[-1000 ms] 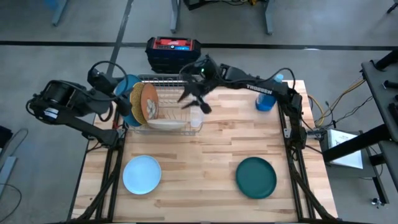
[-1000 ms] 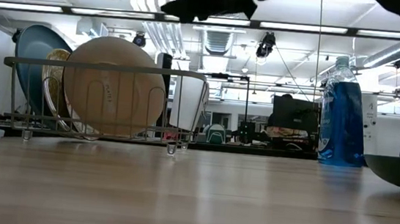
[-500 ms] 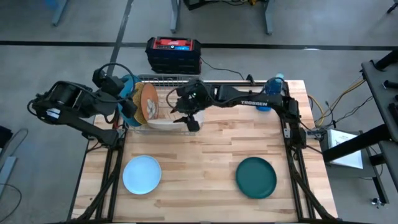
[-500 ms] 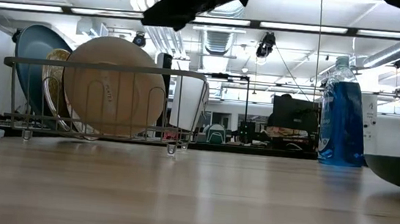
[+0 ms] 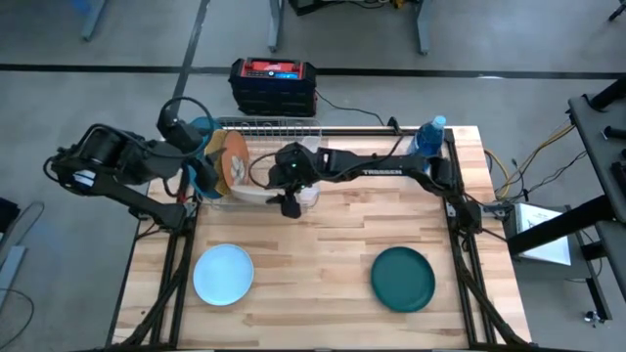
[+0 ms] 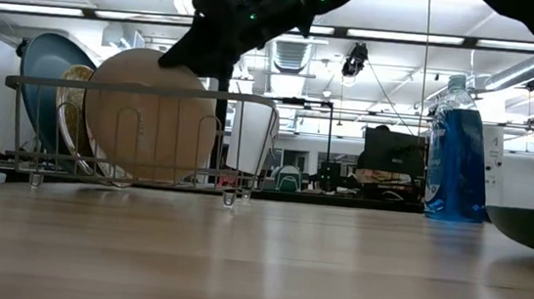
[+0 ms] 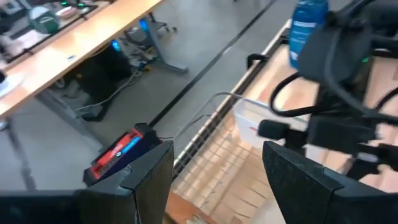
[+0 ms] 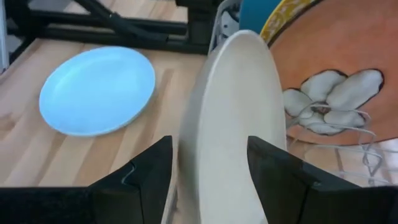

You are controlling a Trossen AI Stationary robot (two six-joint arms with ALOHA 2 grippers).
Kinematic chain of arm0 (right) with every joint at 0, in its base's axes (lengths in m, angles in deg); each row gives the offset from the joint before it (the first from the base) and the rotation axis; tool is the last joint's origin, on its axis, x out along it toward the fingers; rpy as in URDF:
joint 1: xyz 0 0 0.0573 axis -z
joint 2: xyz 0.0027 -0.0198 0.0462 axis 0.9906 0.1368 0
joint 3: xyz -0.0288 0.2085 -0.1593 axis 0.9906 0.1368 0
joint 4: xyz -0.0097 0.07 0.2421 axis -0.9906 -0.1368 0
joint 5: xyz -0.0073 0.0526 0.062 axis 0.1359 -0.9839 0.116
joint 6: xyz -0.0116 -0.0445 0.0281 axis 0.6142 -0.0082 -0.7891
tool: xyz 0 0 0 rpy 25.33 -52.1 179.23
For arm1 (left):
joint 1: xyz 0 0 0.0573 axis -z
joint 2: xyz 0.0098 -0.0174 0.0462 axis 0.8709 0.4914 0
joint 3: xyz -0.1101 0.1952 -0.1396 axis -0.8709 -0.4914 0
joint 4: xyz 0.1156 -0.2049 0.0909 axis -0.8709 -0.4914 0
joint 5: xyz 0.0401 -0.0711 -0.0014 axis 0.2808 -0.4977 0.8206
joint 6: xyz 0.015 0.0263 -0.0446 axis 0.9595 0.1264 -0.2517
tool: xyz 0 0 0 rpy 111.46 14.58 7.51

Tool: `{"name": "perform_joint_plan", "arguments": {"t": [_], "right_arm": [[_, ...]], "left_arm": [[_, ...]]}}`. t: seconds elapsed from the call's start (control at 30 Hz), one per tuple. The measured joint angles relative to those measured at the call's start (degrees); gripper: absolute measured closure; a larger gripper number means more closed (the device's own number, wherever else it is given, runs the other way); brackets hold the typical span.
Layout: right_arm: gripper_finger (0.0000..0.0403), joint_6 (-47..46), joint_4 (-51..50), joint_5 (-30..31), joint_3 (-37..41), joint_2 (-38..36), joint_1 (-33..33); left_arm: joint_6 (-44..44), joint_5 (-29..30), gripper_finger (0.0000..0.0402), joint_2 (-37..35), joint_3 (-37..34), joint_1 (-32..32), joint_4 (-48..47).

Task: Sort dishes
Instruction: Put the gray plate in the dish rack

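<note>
A wire rack [image 5: 256, 124] at the table's far left holds three plates on edge: a mid-blue one [image 6: 44, 64], a gold speckled one with an orange flowered face [image 8: 339, 74], and a beige-grey one [image 8: 233, 118]. My right gripper [image 8: 208, 180] is open over the rack, one finger on each side of the beige-grey plate's upper rim [image 6: 153, 57]. My left gripper [image 7: 217, 186] hangs open with nothing in it high above the rack's left end [image 5: 193, 161]. A pale blue plate [image 5: 223, 274] and a dark teal plate [image 5: 403, 278] lie flat near the front edge. My right gripper comes at the beige-grey plate's upper rim [image 8: 239, 46] slanting down from the table's right, with its fingers [image 8: 137, 177] straddling the rim. The plate stands on edge in the rack. Whether the fingers touch it, I cannot tell.
A clear cup [image 6: 253, 138] stands in the rack's right end, close to my right gripper. A blue bottle [image 5: 427, 139] stands at the far right corner. A red and black box [image 5: 273, 83] sits on the floor beyond the far edge. Bare wood lies between the two flat plates.
My right gripper has swung from above the rack's far right corner toward the table's left and near edges, come down and rolled; it now stands over the beige-grey plate's rim. The plates have kept still.
</note>
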Motion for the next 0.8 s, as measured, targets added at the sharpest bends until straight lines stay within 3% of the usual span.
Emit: {"name": "perform_joint_plan", "arguments": {"t": [0.3, 0.6, 0.8], "right_arm": [[0.024, -5.5, 4.3, 0.1, -0.1, 0.6, -0.5], [0.039, -8.1, 6.3, -0.1, -0.1, 0.6, -0.7], [0.0398, -11.4, 6.0, 0.0, -0.9, 0.4, -0.8]], "left_arm": [[7.3, -1.4, 0.0167, 0.7, 0.0, 0.0, 4.7], [16.9, -1.3, 0.0167, -0.1, 0.0, 0.0, 15.7], [19.9, -1.3, 0.0167, -1.0, 0.0, 0.0, 19.7]]}}
